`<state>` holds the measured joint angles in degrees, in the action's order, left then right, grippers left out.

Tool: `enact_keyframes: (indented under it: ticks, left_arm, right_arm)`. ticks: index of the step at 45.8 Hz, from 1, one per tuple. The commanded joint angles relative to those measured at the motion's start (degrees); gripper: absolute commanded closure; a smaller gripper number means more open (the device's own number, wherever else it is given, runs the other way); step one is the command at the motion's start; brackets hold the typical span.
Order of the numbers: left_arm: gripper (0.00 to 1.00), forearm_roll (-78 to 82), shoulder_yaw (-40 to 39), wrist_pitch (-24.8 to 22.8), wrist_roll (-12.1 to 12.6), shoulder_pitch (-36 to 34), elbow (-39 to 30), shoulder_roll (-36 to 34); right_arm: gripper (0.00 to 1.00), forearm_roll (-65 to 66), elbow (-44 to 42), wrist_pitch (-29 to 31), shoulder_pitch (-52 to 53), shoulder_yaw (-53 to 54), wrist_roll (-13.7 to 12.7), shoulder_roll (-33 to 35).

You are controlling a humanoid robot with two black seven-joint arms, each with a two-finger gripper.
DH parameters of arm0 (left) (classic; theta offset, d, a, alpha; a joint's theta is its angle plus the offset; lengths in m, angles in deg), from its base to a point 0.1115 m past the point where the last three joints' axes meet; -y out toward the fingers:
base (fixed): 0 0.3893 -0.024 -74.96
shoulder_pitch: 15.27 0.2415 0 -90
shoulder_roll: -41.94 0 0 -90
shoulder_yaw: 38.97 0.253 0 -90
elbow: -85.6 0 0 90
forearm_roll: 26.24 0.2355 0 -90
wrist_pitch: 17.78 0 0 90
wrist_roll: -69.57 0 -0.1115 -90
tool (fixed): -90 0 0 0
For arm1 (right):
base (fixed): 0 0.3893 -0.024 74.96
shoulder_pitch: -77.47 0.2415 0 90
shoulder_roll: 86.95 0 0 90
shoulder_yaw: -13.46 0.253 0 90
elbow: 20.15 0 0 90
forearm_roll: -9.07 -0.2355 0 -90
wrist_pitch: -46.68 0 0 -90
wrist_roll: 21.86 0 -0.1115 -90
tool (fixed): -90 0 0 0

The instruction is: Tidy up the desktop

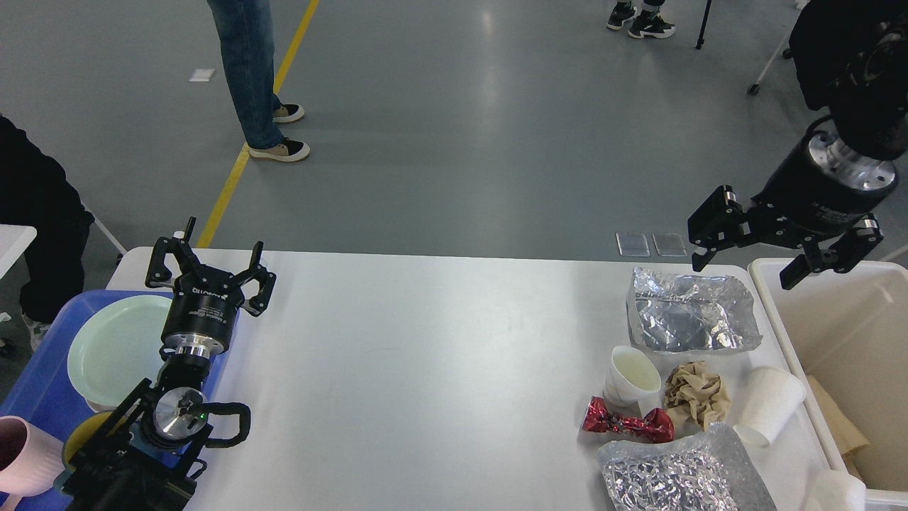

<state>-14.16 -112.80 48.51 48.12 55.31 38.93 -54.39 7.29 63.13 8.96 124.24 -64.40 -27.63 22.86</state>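
Grey polished floor (454, 128) stretches out beyond the surface, catching soft overhead glare. A yellow line (248, 142) runs diagonally, far past the left tool. A person in jeans (248, 71) stands beside it. Dark sneakers (642, 21) wait at the top, and two clear floor plates (651, 244) sit just left of the right tool.

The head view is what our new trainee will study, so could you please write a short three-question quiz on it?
1. True or false: the right gripper holds a cup.
2. Which lies nearer the beige bin: A) crumpled brown paper B) pale green plate?
3. What colour is the tray at the desktop's left end?

Key: 1 false, it is open and empty; 2 A; 3 blue.
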Motion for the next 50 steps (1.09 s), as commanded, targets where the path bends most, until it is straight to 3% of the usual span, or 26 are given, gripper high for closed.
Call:
enact_keyframes:
  ticks: [1,16,25,35,50]
  left_arm:
    - [0.04,0.0,0.0,0.1,-0.1,0.0,0.0,0.0]
    - [0.04,0.1,0.0,0.1,0.0,0.0,0.0,0.0]
    - [0.04,0.1,0.0,0.0,0.0,0.0,0.0,0.0]
    - [0.04,0.0,0.0,0.1,-0.1,0.0,0.0,0.0]
    - [0.04,0.0,0.0,0.0,0.0,0.0,0.0,0.0]
  right_arm:
    - [0.00,-0.2,8.2,-0.4,6.4,0.0,-0.9,-0.3]
    - [0.00,-0.2,9.3,-4.5,5.1,-0.6,-0.8,-0.7]
    - [0.03,0.4,9.3,-14.3,-6.9,-6.2,-0.8,4.2]
    - [0.04,10.6,7.8,-24.1,-21.7,-5.4,-0.7,15.1]
    - [0.04,13.0,-0.2,-41.7,-42.9,-3.4,0.9,15.3]
